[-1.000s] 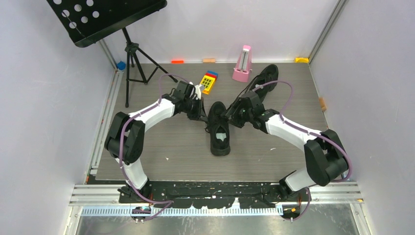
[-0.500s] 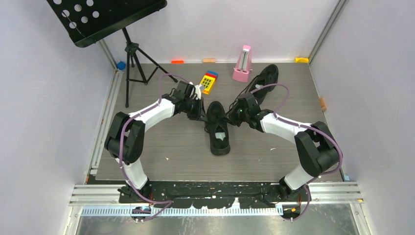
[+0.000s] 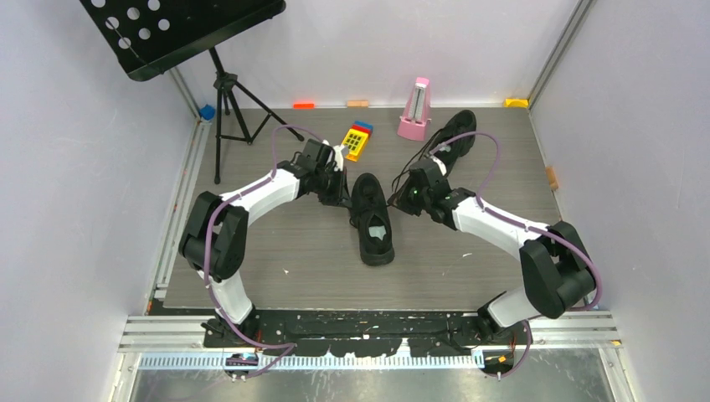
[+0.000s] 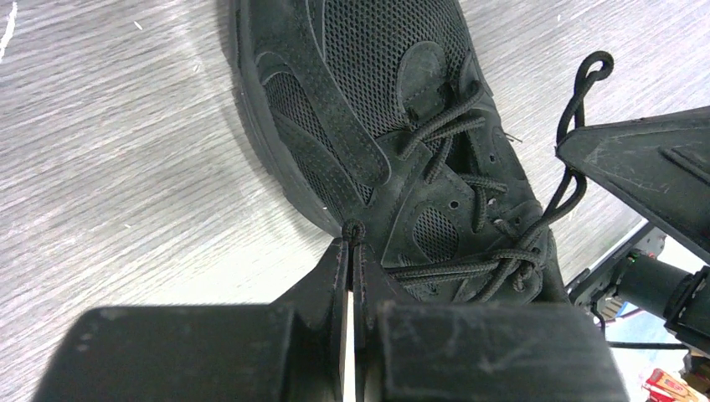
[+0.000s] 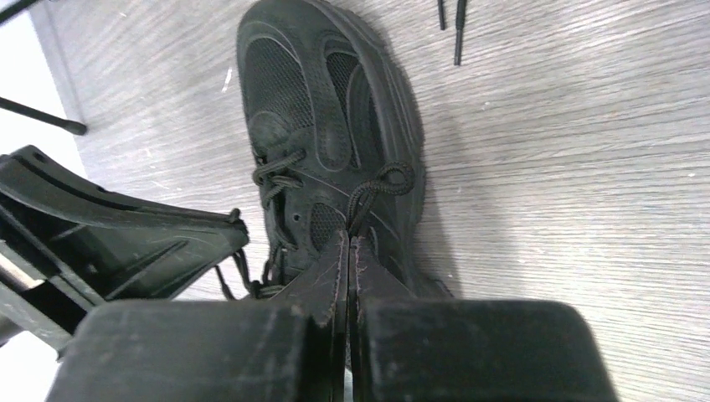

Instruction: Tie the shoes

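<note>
Near shoe (image 3: 374, 219) mid-table (image 3: 276, 243), toe pointing away from arm bases. Second shoe (image 3: 452, 134) far right, near pink metronome (image 3: 414, 109). I see left gripper (image 4: 349, 251) pinched tight on lace strand (image 4: 353, 229) at near shoe's left flank. Right gripper (image 5: 347, 247) pinched tight on lace loop (image 5: 381, 180) at its right flank.

"What stands at the back of the table (image 3: 293, 251)?"

"A pink metronome (image 3: 415, 109), upright near the far edge. To its left lies a yellow toy keypad (image 3: 358, 140) with red and blue at its far end."

"And the far left corner?"

"A black perforated music stand (image 3: 167, 33) on a tripod, with a blue block (image 3: 207, 111) beside it. An orange block (image 3: 303, 105), a tan block (image 3: 357, 103) and a yellow block (image 3: 516, 102) lie along the far edge."
</note>
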